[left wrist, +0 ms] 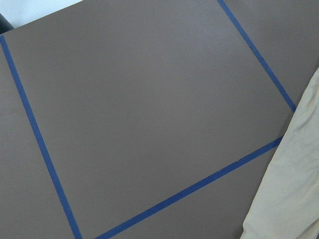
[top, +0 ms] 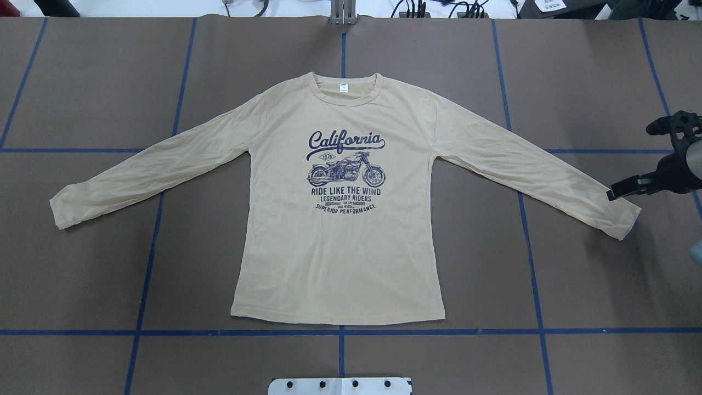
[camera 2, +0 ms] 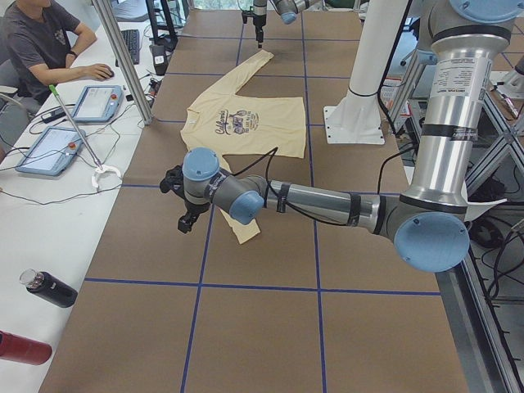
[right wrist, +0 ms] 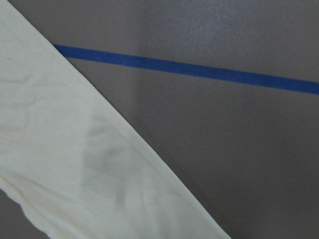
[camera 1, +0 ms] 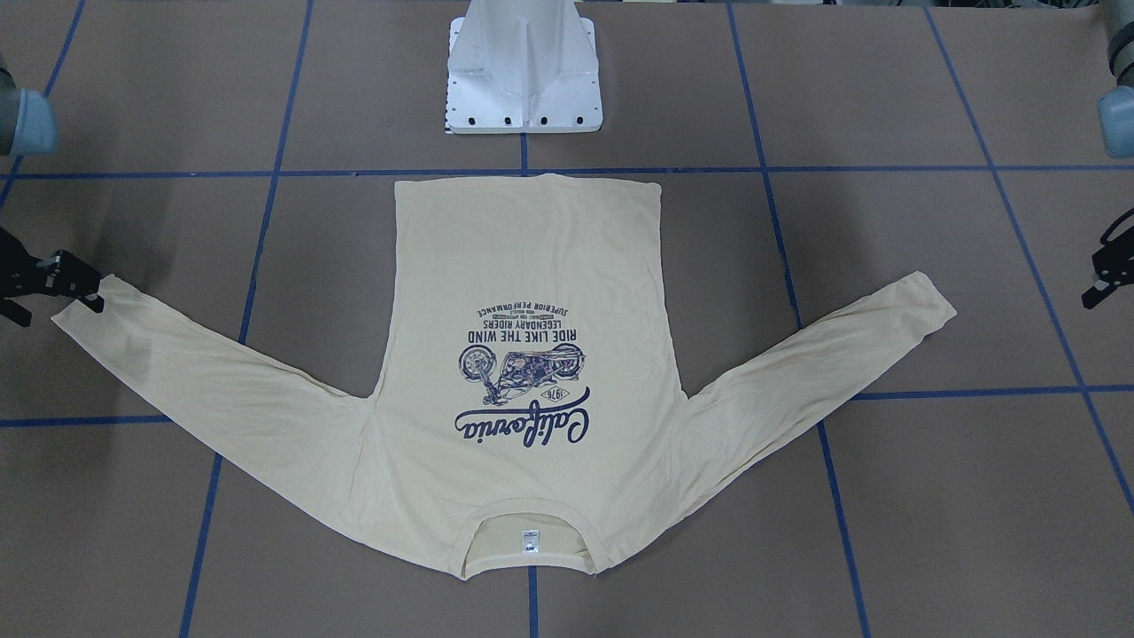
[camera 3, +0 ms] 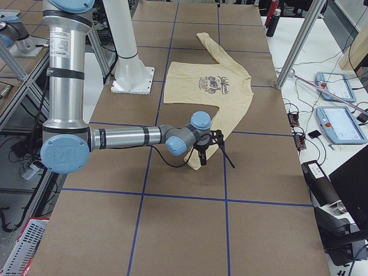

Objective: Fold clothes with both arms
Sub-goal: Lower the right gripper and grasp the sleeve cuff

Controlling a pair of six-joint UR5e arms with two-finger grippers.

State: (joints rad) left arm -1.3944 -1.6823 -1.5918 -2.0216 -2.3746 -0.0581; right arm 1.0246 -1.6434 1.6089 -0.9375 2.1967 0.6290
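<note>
Nearest the lens in the front-facing view is the shirt's collar, with its small white label (camera 1: 529,540) at 6 o'clock. The shirt (camera 1: 532,257) lies flat on the counter (camera 1: 930,532), print up, hem at 12 o'clock, sleeves spread toward 9 and 3. No fold has been made, so the whole task looks to be ahead. The right arm (camera 1: 27,124) has its jaws apart at the 9 o'clock cuff; I cannot tell whether they touch the cloth. The left arm (camera 1: 1118,111) holds its jaws apart at 3 o'clock, clear of the other cuff.

From overhead the shirt looks smooth and square to the blue tape lines (top: 340,332), collar at 12 o'clock. Only the right arm shows here, at 3 o'clock by the cuff.

From the left end, the near left arm hangs just beside its sleeve end, and a person (camera 2: 41,41) sits at 11 o'clock.

From the right end, the near right arm hangs over its cuff at the centre.

The left wrist camera catches a strip of sleeve at 4 o'clock. The right one sees sleeve filling 8 o'clock, lightly creased; the cloth looks thin and limp.
</note>
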